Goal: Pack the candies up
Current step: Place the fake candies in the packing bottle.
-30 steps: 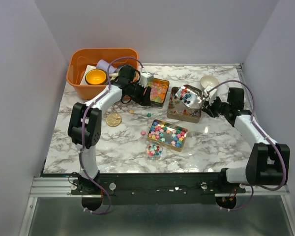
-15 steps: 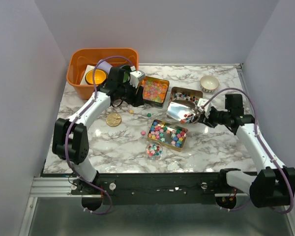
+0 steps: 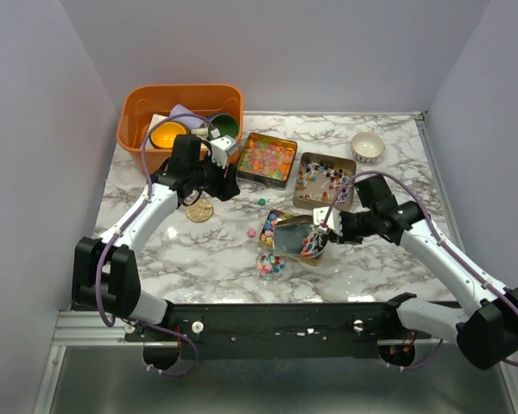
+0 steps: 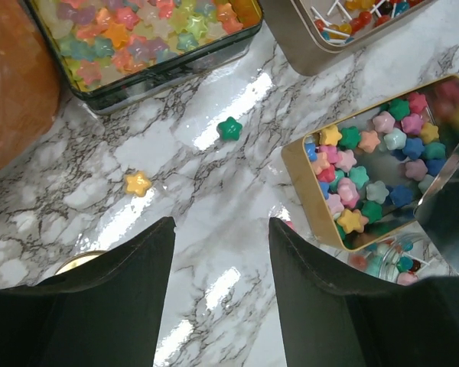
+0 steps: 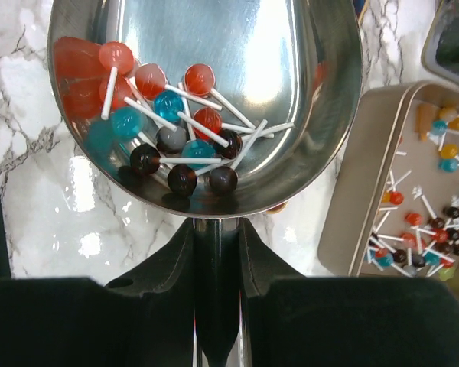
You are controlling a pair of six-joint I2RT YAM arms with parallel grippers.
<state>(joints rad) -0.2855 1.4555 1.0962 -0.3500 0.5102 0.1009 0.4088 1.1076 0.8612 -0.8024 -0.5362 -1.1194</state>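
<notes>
Well, my right gripper (image 5: 216, 256) clamps the scoop (image 5: 291, 99) handle; any tilt could spill its lollipops (image 5: 180, 134) onto the worktop (image 5: 46, 222). My left gripper (image 4: 220, 252) hangs apart, empty.

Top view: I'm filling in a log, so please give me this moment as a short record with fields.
left hand: open, empty, above the table
right hand: shut on the scoop handle
scoop: holds lollipops, above the bright star tin
loose candies: green star and yellow star on the table
lollipop tin: bottom shows between the lollipops
pastel star tin: well filled
jar: some candies inside
</notes>
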